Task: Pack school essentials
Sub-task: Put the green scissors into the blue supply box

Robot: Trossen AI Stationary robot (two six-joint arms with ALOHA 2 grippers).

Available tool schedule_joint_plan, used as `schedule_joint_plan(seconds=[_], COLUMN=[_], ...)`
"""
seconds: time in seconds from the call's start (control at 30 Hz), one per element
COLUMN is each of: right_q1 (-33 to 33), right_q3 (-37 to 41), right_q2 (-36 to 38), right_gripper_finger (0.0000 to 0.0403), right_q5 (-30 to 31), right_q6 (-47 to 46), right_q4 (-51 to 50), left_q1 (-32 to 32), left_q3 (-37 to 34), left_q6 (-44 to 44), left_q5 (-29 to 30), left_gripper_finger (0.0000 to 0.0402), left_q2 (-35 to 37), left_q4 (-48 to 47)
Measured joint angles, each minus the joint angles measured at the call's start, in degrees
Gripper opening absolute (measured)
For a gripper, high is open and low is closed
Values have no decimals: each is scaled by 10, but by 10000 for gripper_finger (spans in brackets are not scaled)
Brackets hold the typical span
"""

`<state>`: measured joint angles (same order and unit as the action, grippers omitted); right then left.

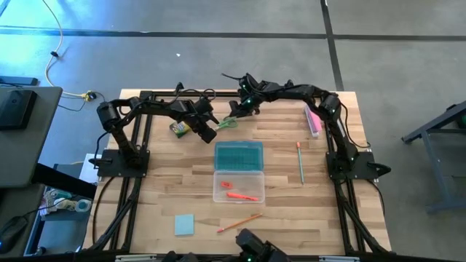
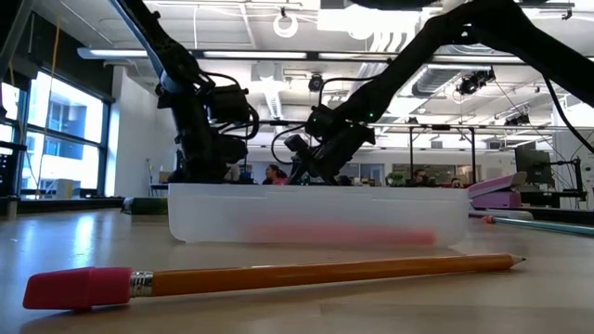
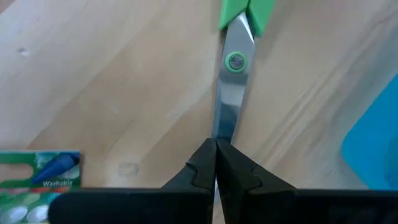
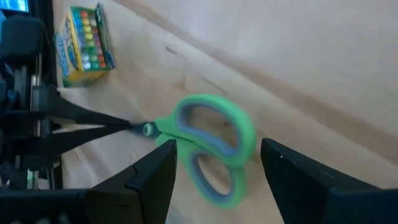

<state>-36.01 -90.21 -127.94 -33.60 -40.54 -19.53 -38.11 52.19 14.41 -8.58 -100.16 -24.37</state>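
Note:
Green-handled scissors (image 1: 227, 124) lie at the table's far middle, blades toward the left. My left gripper (image 1: 206, 132) is shut on the blade tips. My right gripper (image 4: 217, 180) is open, one finger on each side of the green handle loops (image 4: 214, 149); whether they touch, I cannot tell. The crayon box (image 1: 180, 129) lies flat just left of the left gripper. An orange pen (image 1: 242, 196) and a small red piece (image 1: 226, 185) lie in the clear case base (image 1: 238, 187). My left gripper pinches the scissors' closed blades near their tips (image 3: 219, 138) between its two fingers. The fingers come steeply from above, slanting from the table's left, and run along the blades. The blades point away from the gripper toward the handles, low over the wood; whether they rest on it I cannot tell.
The teal lid (image 1: 239, 154) lies just beyond the case base. A pink bar (image 1: 313, 120) and a thin green pencil (image 1: 300, 161) lie at the right. An orange pencil (image 1: 240, 223) and a light-blue note pad (image 1: 184, 224) lie near the front edge.

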Motion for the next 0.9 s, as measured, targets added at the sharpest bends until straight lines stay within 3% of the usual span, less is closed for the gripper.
schedule_joint_plan(seconds=[0.23, 0.6, 0.9], right_q1=[0, 0, -7], right_q3=[0, 0, 0], right_q2=[0, 0, 0], right_gripper_finger=[221, 128, 102], right_q5=[-1, 20, 2], right_q6=[5, -16, -49], right_q4=[-8, -21, -24], left_q1=[0, 8, 17], left_q3=[-1, -2, -2], left_q6=[2, 4, 0], left_q5=[3, 1, 4], left_gripper_finger=[0, 0, 0], left_q2=[-4, -7, -8], left_q4=[33, 58, 62])
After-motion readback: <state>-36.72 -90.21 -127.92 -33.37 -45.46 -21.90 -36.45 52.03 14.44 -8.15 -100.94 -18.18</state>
